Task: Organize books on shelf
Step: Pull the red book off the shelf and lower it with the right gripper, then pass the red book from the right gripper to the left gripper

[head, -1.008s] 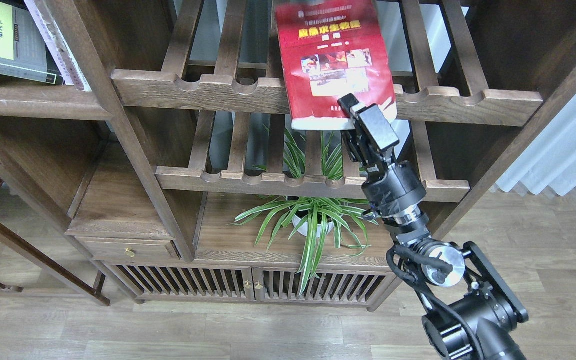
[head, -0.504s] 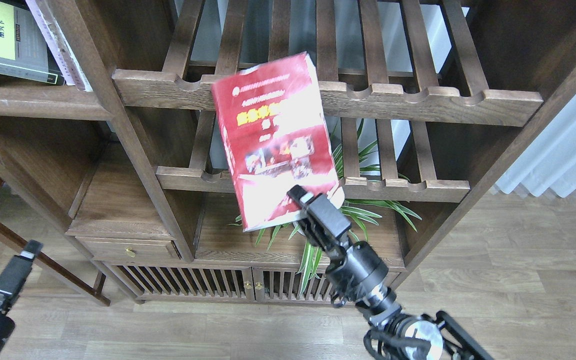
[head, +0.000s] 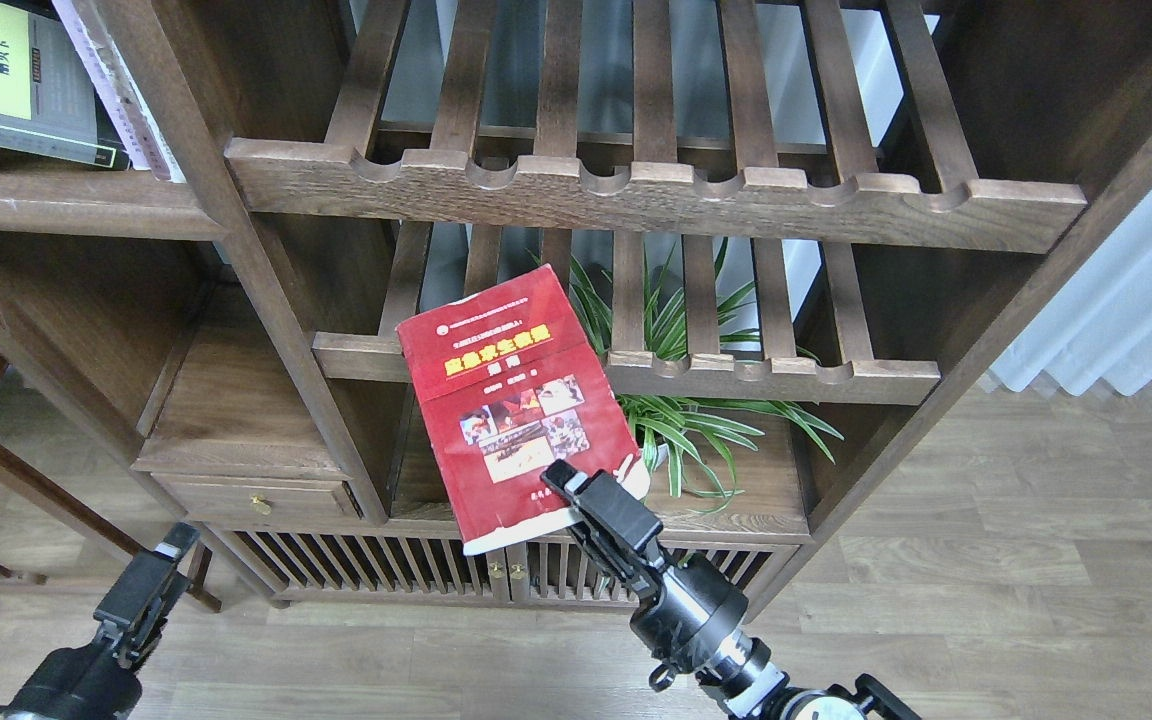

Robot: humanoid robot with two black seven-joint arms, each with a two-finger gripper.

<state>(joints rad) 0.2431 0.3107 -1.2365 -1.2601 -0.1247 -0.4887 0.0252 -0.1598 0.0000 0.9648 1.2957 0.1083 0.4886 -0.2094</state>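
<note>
My right gripper (head: 576,492) is shut on the lower right corner of the thick red book (head: 514,400) with the yellow title and photos. It holds the book in the air in front of the lower slatted rack, cover towards me, tilted a little left. The black-bordered book with the yellow-green panel (head: 6,75) lies on the flat dark-brown shelf (head: 66,200) at the top left. The white book (head: 121,95) leans beside it, only its edge showing. My left gripper (head: 161,570) is low at the bottom left, away from everything; its fingers cannot be told apart.
Two slatted racks with scallop-notched rails (head: 636,195) cross the middle of the bookcase. A potted spider plant (head: 696,420) stands on the board behind the red book. A slatted-door cabinet (head: 386,570) and a small drawer (head: 256,495) are below. Wood floor lies in front.
My right gripper has carried the red book down and to the left, from the upper slatted rack to in front of the lower one. My left gripper has come further into view at the bottom left.
</note>
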